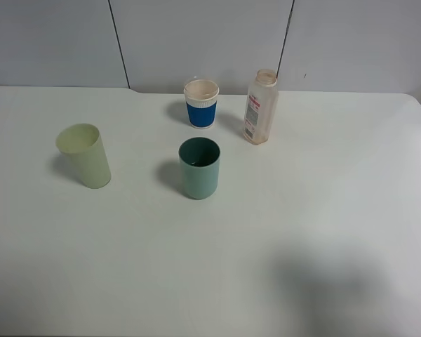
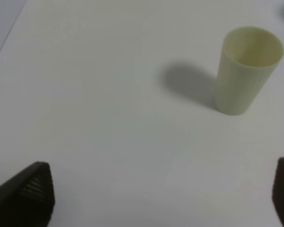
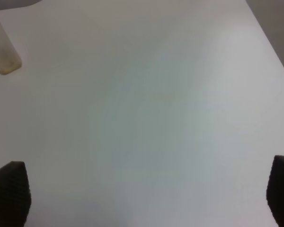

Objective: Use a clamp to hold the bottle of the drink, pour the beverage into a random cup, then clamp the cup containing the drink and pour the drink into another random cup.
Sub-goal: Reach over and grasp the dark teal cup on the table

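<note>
Exterior high view shows the bottle upright at the far side of the table, near the blue-sleeved paper cup. The teal-green cup stands in front of them, and the pale yellow-green cup is well apart to the left. Both claws are wide open and hold nothing: the left gripper hangs near the pale cup, the right gripper over bare table. Whether the beverage is in the bottle or the teal-green cup, I cannot tell. The bottle has no cap and looks light, so an off-centre grip may tip it, spill it, or push it against the paper cup.
</note>
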